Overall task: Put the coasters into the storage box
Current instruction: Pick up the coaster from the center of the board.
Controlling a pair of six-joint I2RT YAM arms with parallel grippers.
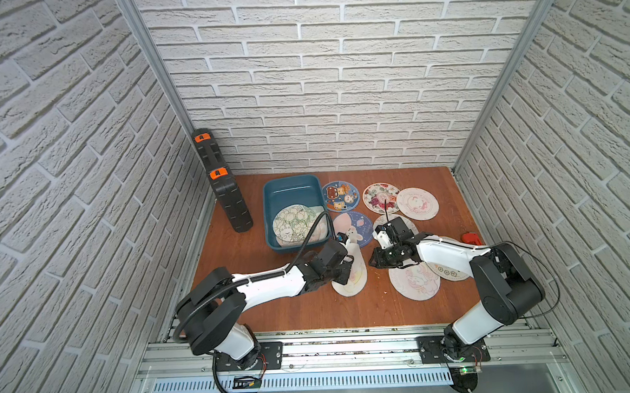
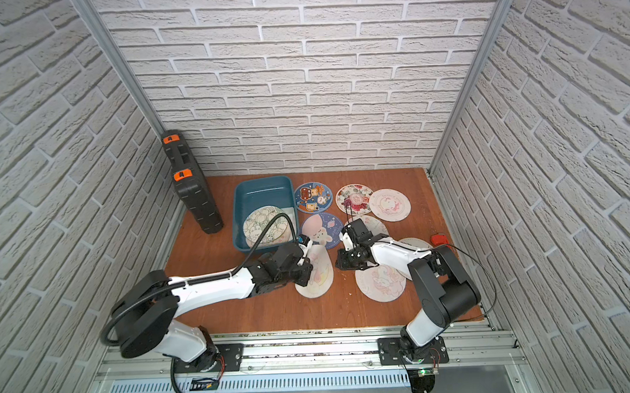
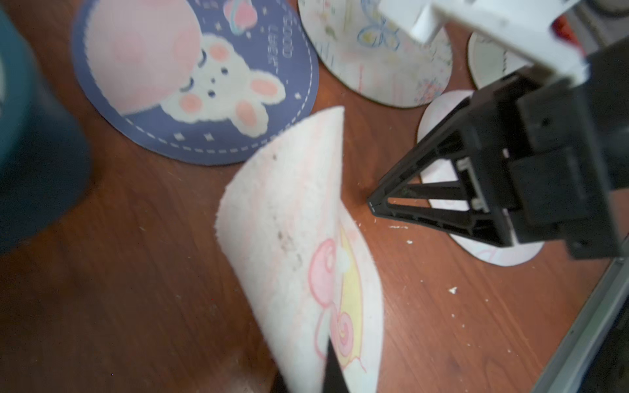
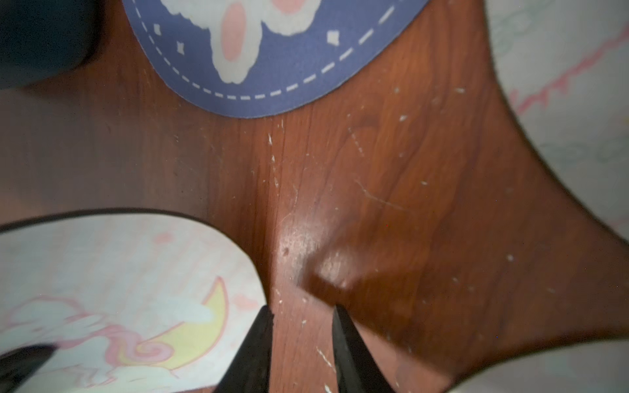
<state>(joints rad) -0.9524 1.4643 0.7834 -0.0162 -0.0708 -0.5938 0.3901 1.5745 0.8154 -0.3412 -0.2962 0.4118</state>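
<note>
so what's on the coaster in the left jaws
Pale pink with pink swirls and a yellow moon; the coaster shows clearest in the right wrist view.

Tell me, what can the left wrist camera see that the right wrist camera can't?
Only the left wrist view shows the right gripper from outside, the bunny's face on the blue coaster, and a blue butterfly drawing. Only the right wrist view shows the small gap between that gripper's fingertips, over bare table. Both show the blue coaster, the moon coaster and the table.
</note>
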